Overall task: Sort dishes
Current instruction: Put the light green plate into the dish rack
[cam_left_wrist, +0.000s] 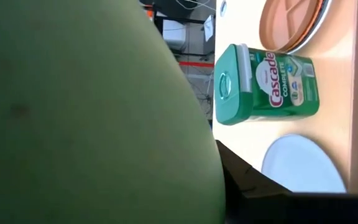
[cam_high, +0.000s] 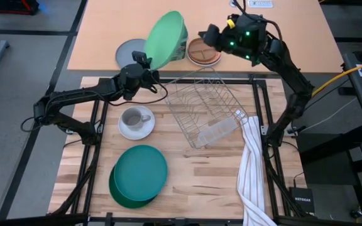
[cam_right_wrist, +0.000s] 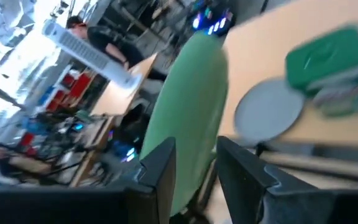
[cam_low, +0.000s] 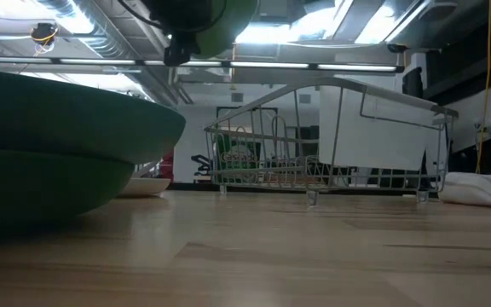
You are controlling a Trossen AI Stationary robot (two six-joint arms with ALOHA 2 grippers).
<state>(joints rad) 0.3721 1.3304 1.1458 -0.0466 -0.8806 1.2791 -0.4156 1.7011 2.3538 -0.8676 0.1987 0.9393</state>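
Right gripper (cam_right_wrist: 191, 165): your right claw is part open, its two dark fingers clear of the light green plate (cam_high: 164, 39), to its right; you can see plate edge between them in the right wrist view, but the pads do not touch it.
Left gripper (cam_high: 144, 63): shut tight at the plate's lower edge, above the rack's far-left corner; its fingertips are lost against the plate, so you cannot tell if it has hold.
Light green plate, position: held aloft over the table's far edge, between the two grippers.
Light green plate, orientation: stood nearly on edge; in the high view its long axis runs from near-left up to far-right, its face turned toward the left.
Hidden: the plate fills most of the left wrist view, blocking the left fingers; in the low view only its lower edge shows at the top.
Cut off: the stacked teal plate (cam_high: 140, 172) and dark green plate (cam_high: 119, 192) sit near-left and run out of the low view at its left.
Grey mug (cam_high: 132, 117): upright on the white saucer (cam_high: 136, 127), left of the wire dish rack (cam_high: 203, 107).
Striped towel (cam_high: 252, 164): draped off the near-right edge.
Far table: flat grey plate (cam_high: 128, 52), brown plate (cam_high: 204, 51), green detergent tub (cam_left_wrist: 266, 82) standing upright.
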